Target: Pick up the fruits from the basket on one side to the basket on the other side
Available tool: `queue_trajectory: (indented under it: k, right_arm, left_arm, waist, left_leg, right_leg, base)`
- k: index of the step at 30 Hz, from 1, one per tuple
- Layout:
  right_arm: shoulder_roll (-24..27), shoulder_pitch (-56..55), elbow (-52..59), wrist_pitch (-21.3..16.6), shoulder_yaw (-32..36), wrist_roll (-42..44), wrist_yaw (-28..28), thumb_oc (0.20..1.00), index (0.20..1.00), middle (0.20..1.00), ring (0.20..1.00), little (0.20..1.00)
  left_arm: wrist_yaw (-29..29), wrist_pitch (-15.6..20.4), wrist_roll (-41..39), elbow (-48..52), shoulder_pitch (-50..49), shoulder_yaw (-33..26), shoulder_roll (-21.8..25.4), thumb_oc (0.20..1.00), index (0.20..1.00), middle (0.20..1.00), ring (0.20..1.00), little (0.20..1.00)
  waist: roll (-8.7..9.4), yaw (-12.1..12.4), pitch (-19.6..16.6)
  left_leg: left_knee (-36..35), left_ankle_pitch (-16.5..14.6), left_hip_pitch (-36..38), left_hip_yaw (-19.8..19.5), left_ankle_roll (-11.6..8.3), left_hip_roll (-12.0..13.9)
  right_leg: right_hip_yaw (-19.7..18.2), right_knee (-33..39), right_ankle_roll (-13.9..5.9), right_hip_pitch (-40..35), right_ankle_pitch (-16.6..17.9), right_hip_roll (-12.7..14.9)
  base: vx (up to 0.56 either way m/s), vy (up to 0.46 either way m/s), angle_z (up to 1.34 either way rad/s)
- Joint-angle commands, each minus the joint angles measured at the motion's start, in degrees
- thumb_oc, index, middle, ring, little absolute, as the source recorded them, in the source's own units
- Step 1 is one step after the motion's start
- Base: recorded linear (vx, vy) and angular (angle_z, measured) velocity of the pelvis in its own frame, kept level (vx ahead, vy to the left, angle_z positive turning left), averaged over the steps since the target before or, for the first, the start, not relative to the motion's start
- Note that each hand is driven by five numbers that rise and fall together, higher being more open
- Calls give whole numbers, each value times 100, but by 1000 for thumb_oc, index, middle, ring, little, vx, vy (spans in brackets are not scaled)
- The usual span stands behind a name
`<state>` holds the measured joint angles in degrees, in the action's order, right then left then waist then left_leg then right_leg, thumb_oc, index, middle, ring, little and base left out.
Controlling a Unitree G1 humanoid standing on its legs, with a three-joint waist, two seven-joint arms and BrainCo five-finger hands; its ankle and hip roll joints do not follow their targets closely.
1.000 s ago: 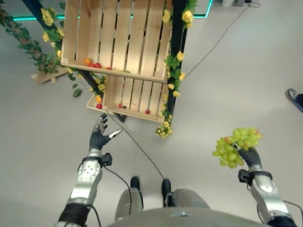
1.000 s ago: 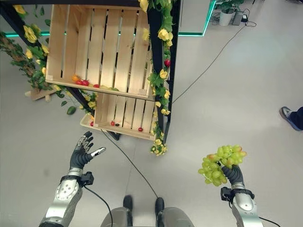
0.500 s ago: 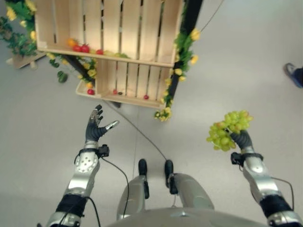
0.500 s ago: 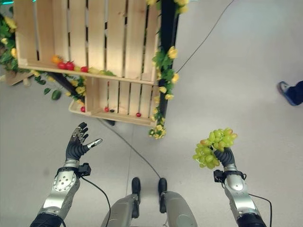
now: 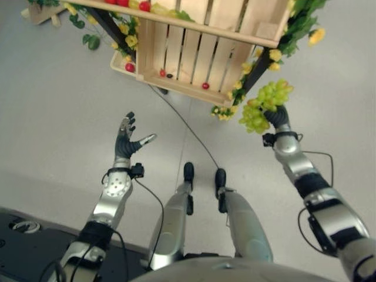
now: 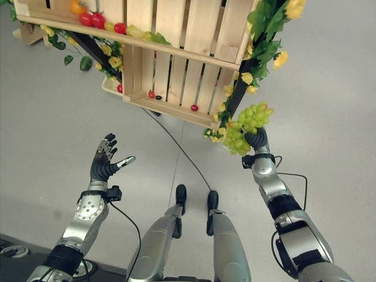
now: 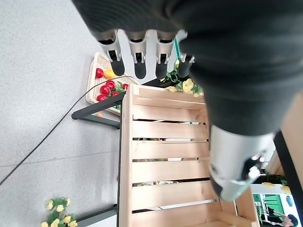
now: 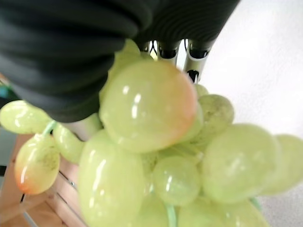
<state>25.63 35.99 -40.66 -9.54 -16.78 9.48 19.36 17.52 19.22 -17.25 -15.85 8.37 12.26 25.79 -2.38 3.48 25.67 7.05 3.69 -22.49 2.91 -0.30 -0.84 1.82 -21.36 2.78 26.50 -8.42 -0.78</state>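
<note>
Since a second ago the bunch of green grapes (image 6: 244, 130) has been carried down beside the wooden crate shelf (image 6: 176, 41), clamped in the right hand (image 6: 257, 140). Light, lumpy and loosely jointed, it is best held at the stem. Below lies smooth grey floor (image 6: 329, 106); the left hand (image 6: 106, 163) is held spread.

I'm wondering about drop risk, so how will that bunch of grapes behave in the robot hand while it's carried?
The grapes probably flop: the cluster spills past the right robot hand on both sides. Their glossy round skins look slippery. A loose grape would likely roll away across the smooth floor.
</note>
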Motion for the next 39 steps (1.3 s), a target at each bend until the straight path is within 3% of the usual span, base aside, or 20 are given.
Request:
queue_trajectory:
  k: [1, 18, 39]
  right_arm:
    - [150, 201, 205, -176, -103, -248, 190, 200, 200, 200, 200, 200]
    - [81, 1962, -1191, 13, -614, 125, 197, 200, 200, 200, 200, 200]
    - [-665, 2467, -943, 112, -1020, 232, 100, 200, 200, 200, 200, 200]
  left_arm:
    - [137, 284, -99, 298, -84, -83, 94, 1000, 1000, 1000, 1000, 1000]
    - [114, 295, -145, 383, 30, 161, 288, 1000, 1000, 1000, 1000, 1000]
    - [251, 162, -68, 254, 243, 195, 321, 1000, 1000, 1000, 1000, 1000]
  waist:
    - [184, 32, -291]
    - [175, 240, -151]
    - [226, 300, -66]
  left_leg:
    - [556, -388, -109, 1, -117, 94]
    - [625, -362, -259, -60, -104, 43]
    - [579, -299, -287, -136, -108, 19]
  right_leg:
    - [-355, 585, -719, -256, 706, 262]
    - [-296, 525, -726, -84, 774, 280]
    - [-224, 535, -718, -72, 799, 293]
  base:
    - [0, 0, 0]
    - [-5, -1, 0]
    - [-2, -1, 1]
